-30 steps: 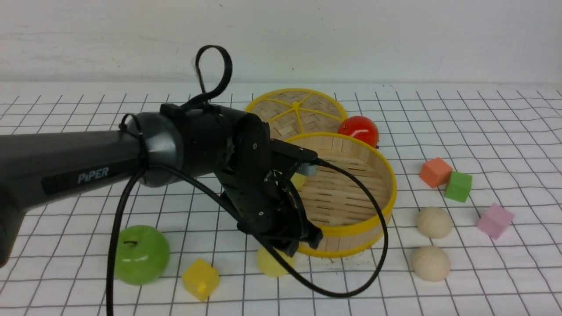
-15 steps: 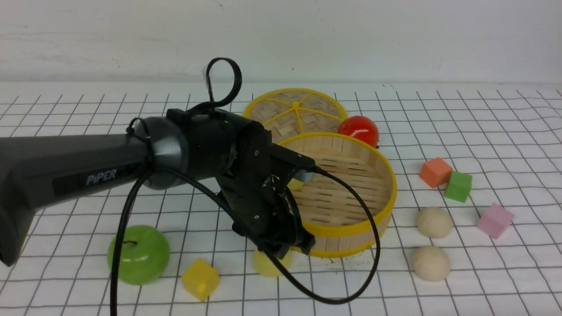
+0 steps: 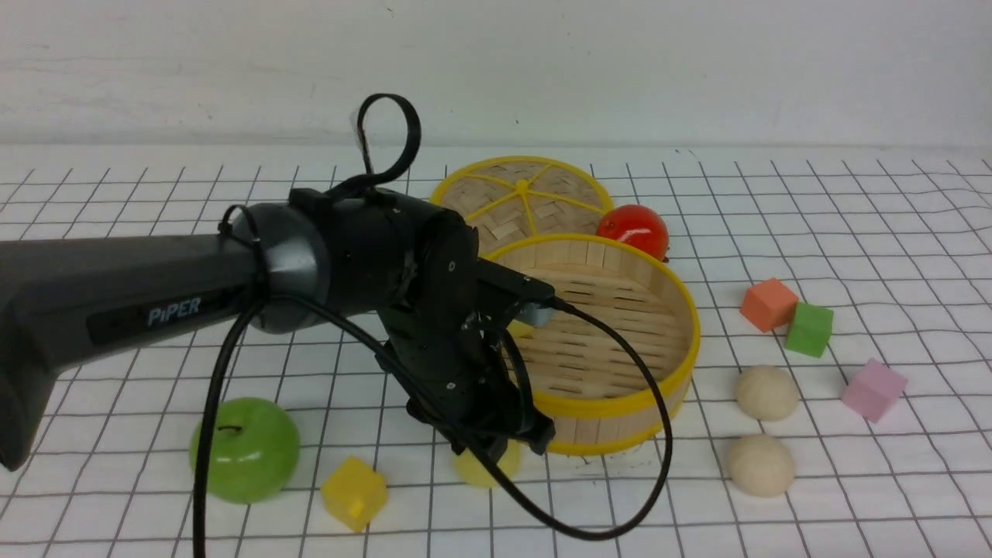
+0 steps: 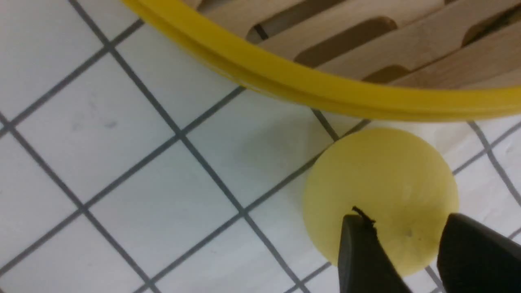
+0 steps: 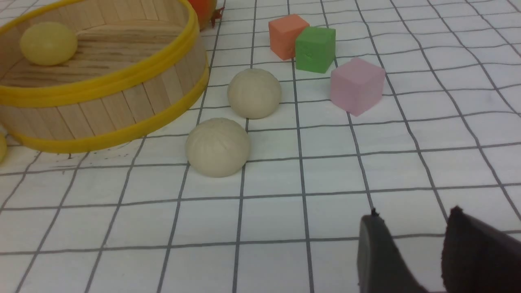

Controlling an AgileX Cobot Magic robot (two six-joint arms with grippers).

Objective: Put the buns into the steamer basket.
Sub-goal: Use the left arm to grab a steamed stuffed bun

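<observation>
Left end effector [image 4: 407, 234]: fingers spread, tips over the pale yellow bun [image 4: 378, 175], not around it; cannot tell if they touch. That bun lies on the worktop [image 4: 122, 183], just outside the steamer basket [image 4: 285, 87].

Front view: the arm hides most of that bun.

Right wrist view only:
- second yellow bun [image 5: 49, 42] inside the basket
- near beige bun [image 5: 217, 146] and far beige bun [image 5: 254, 92] on the worktop beside the basket
- right end effector [image 5: 411, 232], spread and empty, well apart from both

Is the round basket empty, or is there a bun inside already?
Not empty. One yellow bun sits on the slatted floor inside the steamer basket, close to its wall.
</observation>
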